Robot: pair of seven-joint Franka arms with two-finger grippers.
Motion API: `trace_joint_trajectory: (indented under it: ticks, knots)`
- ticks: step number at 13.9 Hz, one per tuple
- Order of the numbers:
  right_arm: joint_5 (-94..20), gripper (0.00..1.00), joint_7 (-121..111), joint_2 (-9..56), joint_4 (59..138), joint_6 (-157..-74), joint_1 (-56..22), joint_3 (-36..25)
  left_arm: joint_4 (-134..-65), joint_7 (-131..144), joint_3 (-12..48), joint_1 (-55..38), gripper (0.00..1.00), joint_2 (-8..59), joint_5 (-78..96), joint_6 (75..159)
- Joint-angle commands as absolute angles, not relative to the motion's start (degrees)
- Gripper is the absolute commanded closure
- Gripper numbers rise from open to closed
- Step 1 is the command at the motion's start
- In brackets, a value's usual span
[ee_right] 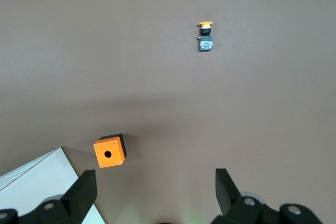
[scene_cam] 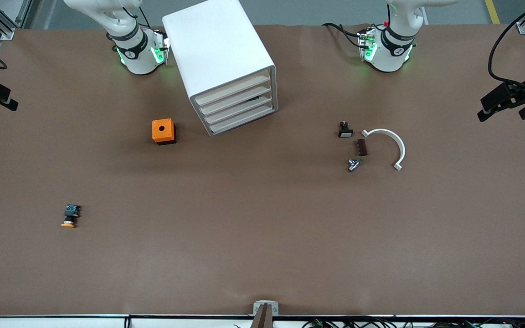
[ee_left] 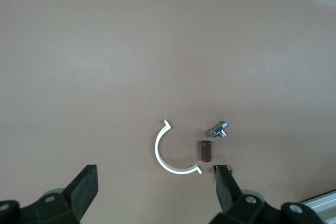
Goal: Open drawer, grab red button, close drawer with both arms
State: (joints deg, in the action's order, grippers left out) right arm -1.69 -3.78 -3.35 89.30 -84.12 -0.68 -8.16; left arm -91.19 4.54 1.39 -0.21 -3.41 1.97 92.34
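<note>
The boxy white plastic cabinet stands near the robots' bases, closer to the right arm's end of the table, turned so its four shallow white tray drawers with cream front edges face the front camera at a slant. All four sit pushed in. A dark shape shows in the gap at the third drawer from the top; whether that is the red-capped button cannot be told, and no red cap shows anywhere on the table.

Just beside the cabinet, toward the right arm's end, sits an orange cube box with a round hole in its top. Much nearer the front camera at that end lies a small push button with an orange-yellow cap and black-and-teal body: not the one wanted.

Toward the left arm's end lie a black switch with a white face, a small dark brown block, a shiny metal fitting and a white plastic half-ring clamp, close together.

The left gripper hangs high over that cluster, fingers spread wide and empty. The right gripper hangs over the table by the orange box, likewise spread and empty.

The opening step has not begun. To do it well, I judge a gripper should come in square to the slanted drawer front, catch the cream lip of one drawer only, and pull along the cabinet's own axis so the light cabinet does not slide; the other arm could steady it.
</note>
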Motion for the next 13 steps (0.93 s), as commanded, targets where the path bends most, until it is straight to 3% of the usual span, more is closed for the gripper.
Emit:
trace_joint_trajectory:
  ticks: [1,8,13]
  knots:
    - [-2.29,0.00,-3.95,-4.66,90.44,-84.37,-0.09,-8.17,-90.35,4.57,1.49,-0.53,0.00,-3.08,0.70,91.93]
    - [-0.44,0.00,-4.04,-4.57,90.53,-85.43,-0.09,-8.17,-90.26,4.48,0.97,0.61,0.00,-1.67,1.32,91.85]
    - [-0.44,0.00,-4.04,-4.57,90.53,-84.90,-0.09,-8.09,-90.18,5.36,1.23,-0.08,0.00,4.03,1.41,91.85]
